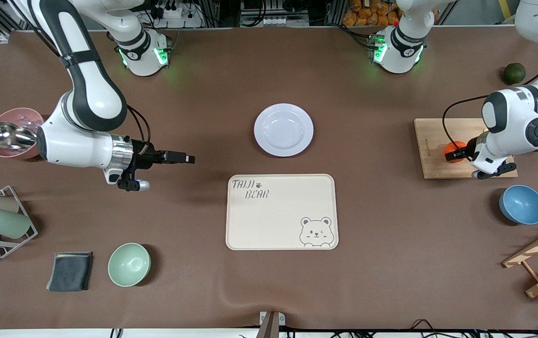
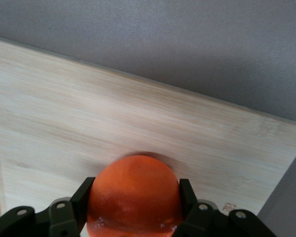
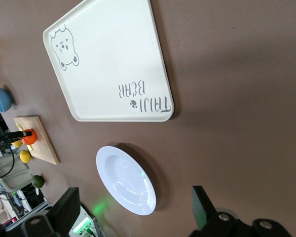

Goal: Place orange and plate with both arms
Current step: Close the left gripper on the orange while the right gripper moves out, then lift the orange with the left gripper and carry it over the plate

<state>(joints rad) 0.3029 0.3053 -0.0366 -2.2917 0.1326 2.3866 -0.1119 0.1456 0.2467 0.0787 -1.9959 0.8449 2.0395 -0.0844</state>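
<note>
- Orange (image 1: 452,151), front view: it sits on the wooden cutting board (image 1: 437,141) toward the left arm's end of the counter (image 1: 381,281), with the left gripper (image 1: 456,153) closed on it; the gripper body and arm hide part of the fruit and of the board. The plate (image 1: 284,129) lies mid-counter with bare brown surface all round it, just farther from the camera than the cream bear tray (image 1: 281,212), the two apart. The right gripper (image 1: 189,159) hangs over open counter between a pink bowl (image 1: 13,131) and the plate, fingers spread, holding nothing. A green bowl (image 1: 129,264), a blue bowl (image 1: 522,204) and a dark green fruit (image 1: 514,73) stand well apart from the middle.
- Left wrist view: both fingers (image 2: 83,200) press the orange's (image 2: 134,197) flanks; its lower part is cut off by the frame. The fruit rests on the board (image 2: 113,123), whose edge meets the counter (image 2: 187,39) nearby.
- Right wrist view: the right gripper's (image 3: 135,210) fingers (image 3: 203,207) stand wide apart, the plate (image 3: 126,180) showing between them. The tray (image 3: 113,59) lies beside the plate. The orange (image 3: 29,136) appears small, on the board (image 3: 39,143), with two yellow fruits beside it.
</note>
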